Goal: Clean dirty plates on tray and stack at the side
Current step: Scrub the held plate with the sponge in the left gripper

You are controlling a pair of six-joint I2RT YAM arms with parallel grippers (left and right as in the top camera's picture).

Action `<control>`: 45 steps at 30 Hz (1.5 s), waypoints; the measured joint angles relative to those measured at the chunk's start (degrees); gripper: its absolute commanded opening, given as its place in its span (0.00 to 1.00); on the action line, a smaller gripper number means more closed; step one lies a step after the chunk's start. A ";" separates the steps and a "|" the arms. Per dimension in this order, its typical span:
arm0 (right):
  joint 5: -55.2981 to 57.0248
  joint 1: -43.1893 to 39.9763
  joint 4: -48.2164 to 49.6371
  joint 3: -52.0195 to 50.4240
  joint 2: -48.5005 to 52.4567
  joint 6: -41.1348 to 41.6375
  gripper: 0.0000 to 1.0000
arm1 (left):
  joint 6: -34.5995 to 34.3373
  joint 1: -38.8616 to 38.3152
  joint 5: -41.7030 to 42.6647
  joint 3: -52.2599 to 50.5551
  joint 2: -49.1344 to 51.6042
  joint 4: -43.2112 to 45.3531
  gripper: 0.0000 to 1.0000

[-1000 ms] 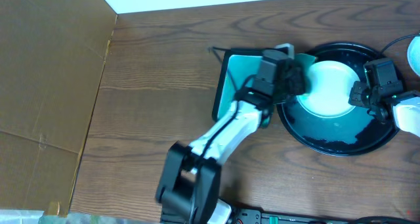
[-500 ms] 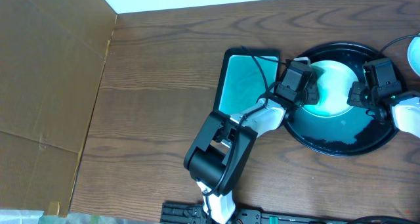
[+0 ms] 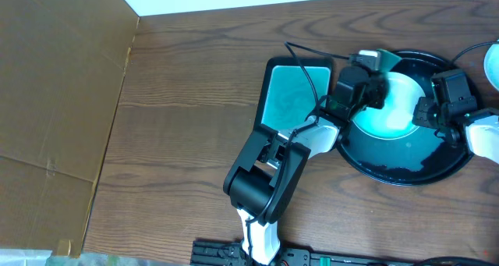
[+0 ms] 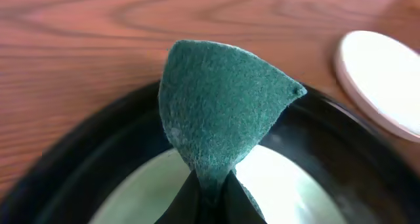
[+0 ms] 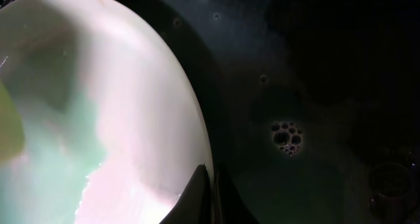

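Observation:
A pale mint plate (image 3: 390, 114) lies in the round black tray (image 3: 405, 168). My left gripper (image 3: 369, 76) hovers over the plate's far-left rim, shut on a green sponge (image 3: 380, 59). In the left wrist view the sponge (image 4: 223, 112) stands folded up from the pinched fingers (image 4: 246, 201), with the plate (image 4: 144, 198) beneath. At the plate's right rim my right gripper (image 3: 426, 111) is shut on the edge. The right wrist view shows its fingers (image 5: 197, 198) pinching the wet plate (image 5: 98, 119) at the rim.
A rectangular teal dish (image 3: 292, 98) sits left of the tray. Another white plate (image 3: 493, 63) rests on the table at the far right, also seen as a white disc (image 4: 380, 79). Soapy bubbles (image 5: 287, 135) dot the tray floor. A brown cardboard sheet (image 3: 54, 102) covers the left side.
My left arm swung right from the teal dish onto the tray, carrying the sponge over the plate's far rim. The right gripper has stayed on the plate's edge.

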 measured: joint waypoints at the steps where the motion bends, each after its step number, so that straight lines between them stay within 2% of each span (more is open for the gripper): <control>1: 0.00 0.00 0.00 0.00 0.00 0.00 0.02 | 0.02 -0.04 1.68 0.00 0.00 0.09 0.07; 4: -0.04 0.00 0.00 0.00 0.00 0.00 0.01 | 0.00 -0.04 3.67 0.00 0.00 -0.02 0.07; 11: -0.33 0.04 -0.07 0.00 0.00 0.00 0.01 | 2.58 0.31 -2.45 0.00 5.14 1.53 0.07; 17: -0.37 0.04 -0.07 0.00 0.00 0.00 0.01 | 4.35 2.12 -2.40 0.46 5.46 0.55 0.07; 20: -0.37 0.04 -0.07 0.00 0.00 0.00 0.02 | 5.62 2.69 -2.69 0.96 3.82 -4.15 0.07; 26: -0.37 0.07 -0.04 0.00 0.00 0.00 0.02 | 6.86 2.21 -3.21 0.76 -3.56 -19.89 0.07; 31: -0.33 0.09 -0.04 0.00 0.00 0.00 0.02 | 5.62 -0.37 6.23 0.74 -5.40 -28.41 0.07; 35: -0.33 0.09 -0.04 0.00 0.00 0.00 0.02 | 3.74 -3.30 10.97 0.74 -5.40 -28.85 0.07; 38: -0.33 0.09 -0.04 0.00 0.00 0.00 0.02 | 3.17 -4.02 6.62 0.72 -5.40 -26.49 0.07; 40: -0.33 0.09 -0.04 0.00 0.00 0.00 0.02 | 2.80 -3.69 0.26 0.66 -5.40 -24.22 0.07; 42: -0.35 0.09 -0.07 0.00 0.00 0.00 0.02 | 2.51 -2.49 -5.57 0.66 -5.40 -22.51 0.07; 45: -0.35 0.09 -0.07 0.00 0.00 0.00 0.01 | 2.51 0.42 -9.42 0.63 -5.01 -19.69 0.07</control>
